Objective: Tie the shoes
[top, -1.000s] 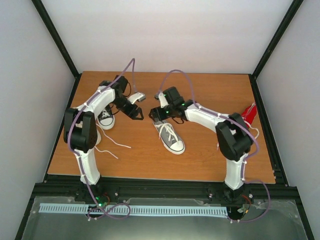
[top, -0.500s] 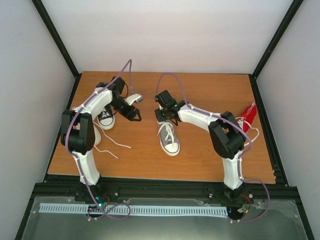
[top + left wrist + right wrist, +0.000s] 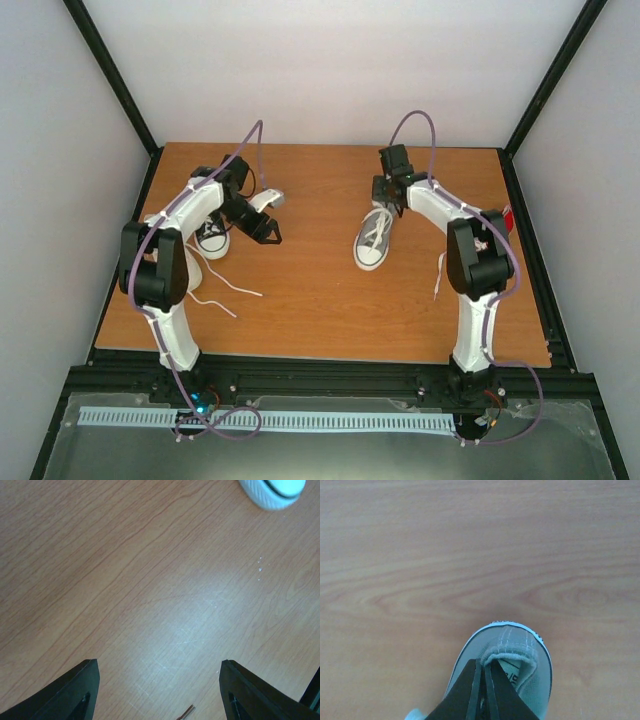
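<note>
The grey shoe point(image 3: 372, 238) with white toe cap and white laces lies on the table point(image 3: 300, 300) right of centre, its toe pointing toward the near edge. My right gripper point(image 3: 388, 203) is at its heel end and shut on the heel collar. In the right wrist view the two fingers point(image 3: 470, 690) are pressed together on the left side of the grey shoe's point(image 3: 520, 647) collar. My left gripper point(image 3: 263, 232) hangs open over bare wood left of centre. In the left wrist view the left gripper point(image 3: 157, 665) has nothing between its fingers.
A black shoe point(image 3: 211, 236) sits partly under the left arm, with loose white laces point(image 3: 228, 290) trailing toward the near edge. The white toe cap point(image 3: 272, 492) of the grey shoe lies well to the right of the left gripper. A red shoe point(image 3: 505, 217) shows behind the right arm's elbow.
My right gripper has shut on the grey shoe's heel collar and carried it back and to the right, turning the toe toward the near left. The left arm has barely moved.
</note>
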Action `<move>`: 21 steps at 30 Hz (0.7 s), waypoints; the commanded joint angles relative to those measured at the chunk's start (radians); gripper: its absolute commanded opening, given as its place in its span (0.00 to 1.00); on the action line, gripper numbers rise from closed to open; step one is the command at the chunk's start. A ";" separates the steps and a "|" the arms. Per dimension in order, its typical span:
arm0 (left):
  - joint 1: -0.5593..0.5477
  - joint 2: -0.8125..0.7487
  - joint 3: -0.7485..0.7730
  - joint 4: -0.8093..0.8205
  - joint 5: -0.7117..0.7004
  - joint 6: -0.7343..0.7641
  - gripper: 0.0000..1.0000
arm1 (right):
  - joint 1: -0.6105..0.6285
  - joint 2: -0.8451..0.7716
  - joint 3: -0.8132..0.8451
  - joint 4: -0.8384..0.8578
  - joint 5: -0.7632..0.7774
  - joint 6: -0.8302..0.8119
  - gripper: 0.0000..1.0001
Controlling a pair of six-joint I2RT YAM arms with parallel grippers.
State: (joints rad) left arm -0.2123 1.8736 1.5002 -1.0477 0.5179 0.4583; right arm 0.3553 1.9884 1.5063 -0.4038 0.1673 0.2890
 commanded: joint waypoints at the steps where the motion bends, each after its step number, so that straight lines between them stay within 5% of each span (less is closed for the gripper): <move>1: -0.002 -0.043 -0.004 0.012 -0.013 0.023 0.69 | -0.046 0.121 0.161 0.005 -0.031 0.019 0.03; 14: -0.002 -0.040 0.000 0.015 -0.021 0.020 0.69 | -0.111 0.296 0.522 -0.158 -0.060 -0.059 0.06; 21: -0.002 -0.065 0.000 0.026 -0.039 0.019 0.79 | -0.110 0.183 0.446 -0.140 -0.034 -0.073 0.72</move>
State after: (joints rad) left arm -0.2123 1.8603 1.4910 -1.0412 0.4911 0.4667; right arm 0.2474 2.2616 2.0056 -0.5476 0.1234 0.2359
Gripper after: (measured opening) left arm 0.759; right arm 0.585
